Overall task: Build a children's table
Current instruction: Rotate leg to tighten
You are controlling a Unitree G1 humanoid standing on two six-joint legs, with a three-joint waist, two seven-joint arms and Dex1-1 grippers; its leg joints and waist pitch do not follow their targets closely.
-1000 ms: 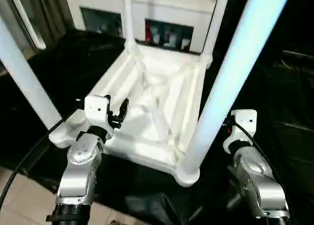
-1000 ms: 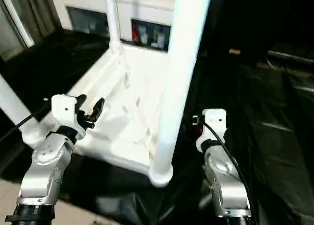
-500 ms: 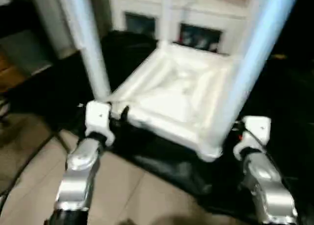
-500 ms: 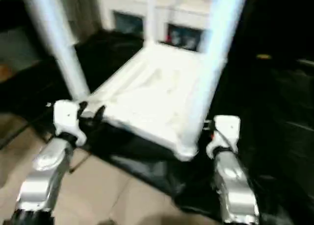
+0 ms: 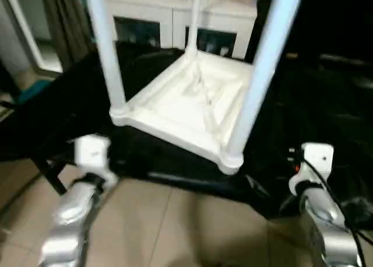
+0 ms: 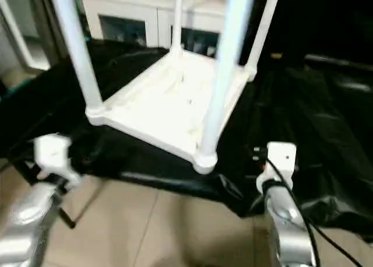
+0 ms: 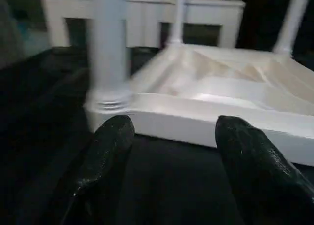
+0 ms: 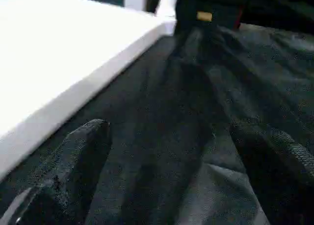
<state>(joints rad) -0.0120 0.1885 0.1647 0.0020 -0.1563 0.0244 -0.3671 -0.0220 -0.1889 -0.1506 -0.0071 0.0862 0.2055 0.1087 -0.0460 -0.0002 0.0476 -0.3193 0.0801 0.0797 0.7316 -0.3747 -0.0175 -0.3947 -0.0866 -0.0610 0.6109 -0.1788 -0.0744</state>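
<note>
Standing clear: both arms hang back from the work, nothing in either grip.
Left gripper (image 7: 169,171): fingers parted with only black cloth between them, pointed at the near rim of the tabletop (image 5: 169,130) by its near-left corner.
Right gripper (image 8: 181,171): spread wide and empty, running alongside the tabletop's right edge, not touching it.
Where the table is: upside down on the black-draped surface (image 5: 326,104), underside ribs facing up, near-right corner close to the surface's front edge.
Legs: four of them stand in the corner sockets, near-left leg (image 5: 104,45), near-right leg (image 5: 262,63), far-left leg (image 5: 193,19), far-right leg (image 6: 263,22).
Which way it points: every leg's long axis runs close to vertical, feet up and out of the top of the head views; the tabletop lies flat, turned so one corner aims toward the robot.
Step in hand: looks to me like a last check of the fit, with the assembly all but done.
How to do it well: I'd press straight down along a leg's axis, one leg at a time, bracing the rim with the other gripper so the slab doesn't skate on the cloth.
Watch out: a sideways shove on a tall leg could lever it out of its socket.
Backdrop: white cabinet (image 5: 151,10) beyond the far edge, well apart.
</note>
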